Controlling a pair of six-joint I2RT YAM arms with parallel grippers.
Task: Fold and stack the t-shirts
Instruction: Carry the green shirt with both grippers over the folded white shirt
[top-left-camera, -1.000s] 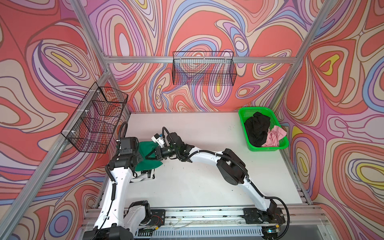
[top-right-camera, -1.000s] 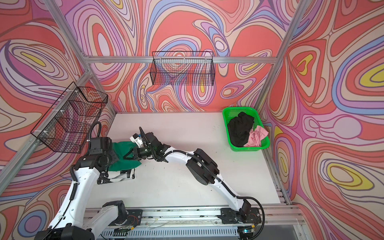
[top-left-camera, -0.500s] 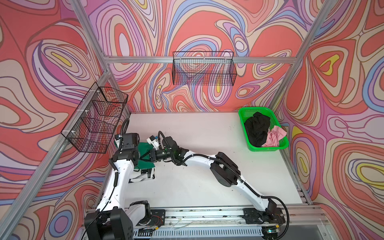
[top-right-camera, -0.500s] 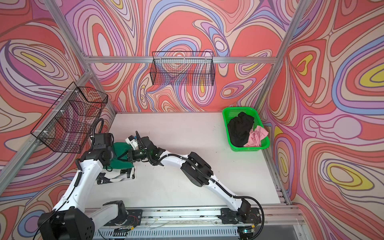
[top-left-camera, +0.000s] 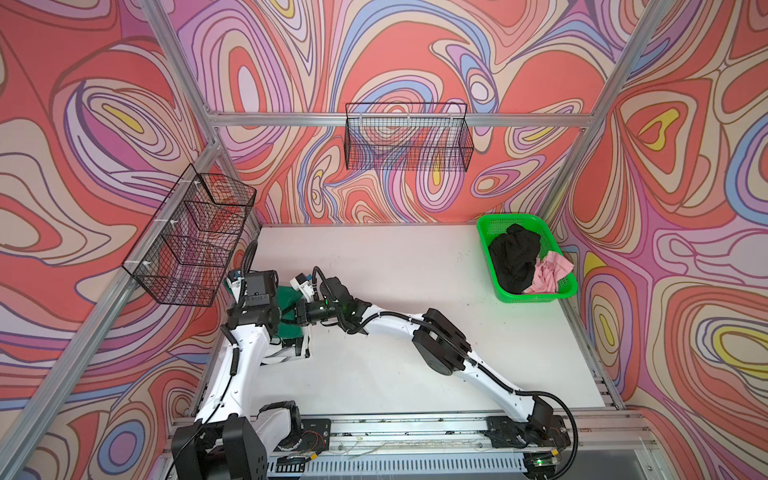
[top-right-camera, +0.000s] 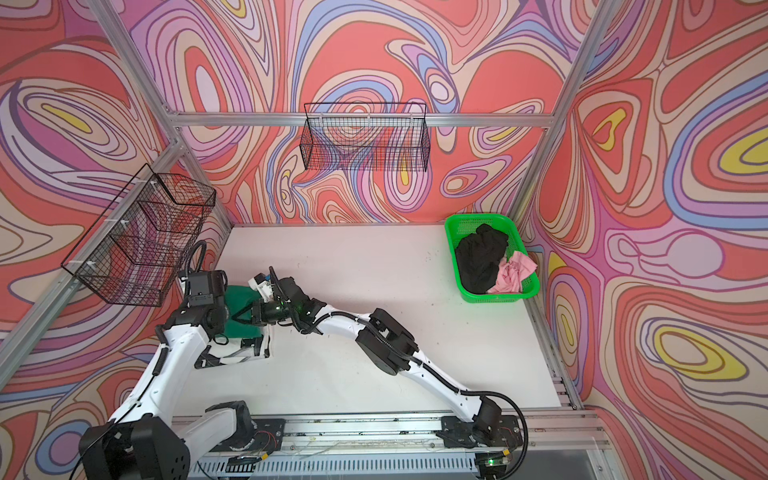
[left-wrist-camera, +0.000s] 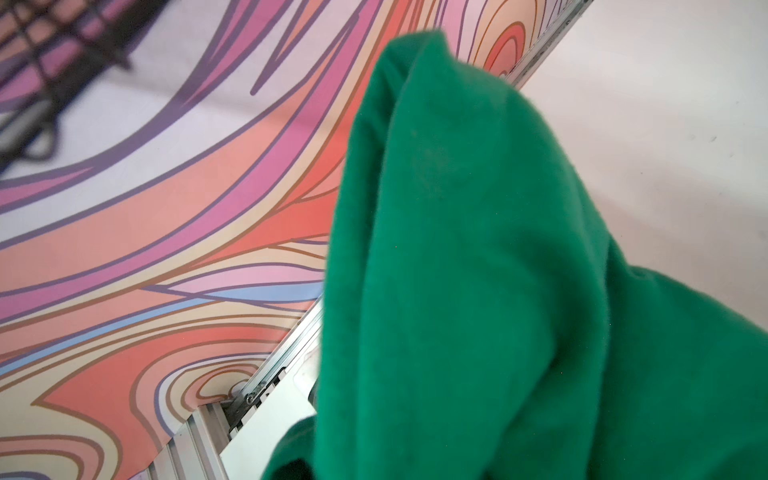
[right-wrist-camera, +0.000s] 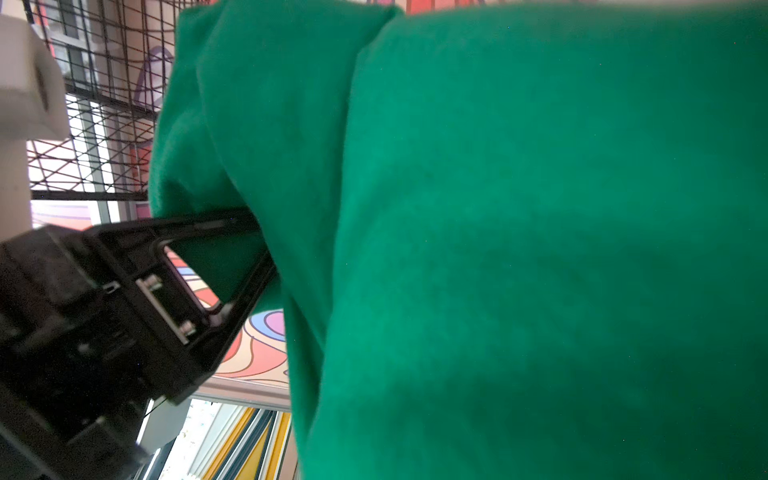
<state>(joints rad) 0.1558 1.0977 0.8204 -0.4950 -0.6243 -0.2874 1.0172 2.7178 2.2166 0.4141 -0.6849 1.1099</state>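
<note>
Both grippers pinch the dark green shirt (top-left-camera: 291, 294) and hold it up over the 9 o'clock side of the table (top-left-camera: 395, 270). The left gripper (right-wrist-camera: 259, 245) is squeezed tight on a bunch of green cloth (the right wrist view shows this best). The right gripper (top-right-camera: 237, 317) is squeezed tight too, and pokes in from 3 o'clock. The cloth hangs right by its camera, so I think it has hold. A white shirt with black marks (top-right-camera: 245, 355) lies just under, toward 8 o'clock. The black shirt (top-left-camera: 515, 262) and the pink shirt (top-left-camera: 548, 274) sit in the green basket (top-left-camera: 536, 297) at 2 o'clock.

What could go wrong? The pinches are small, so the soft cloth may slip out and flop open. The green shirt may land crooked on the white one. The arms are very close and could bump. The table edge is near, so cloth could slide off.
</note>
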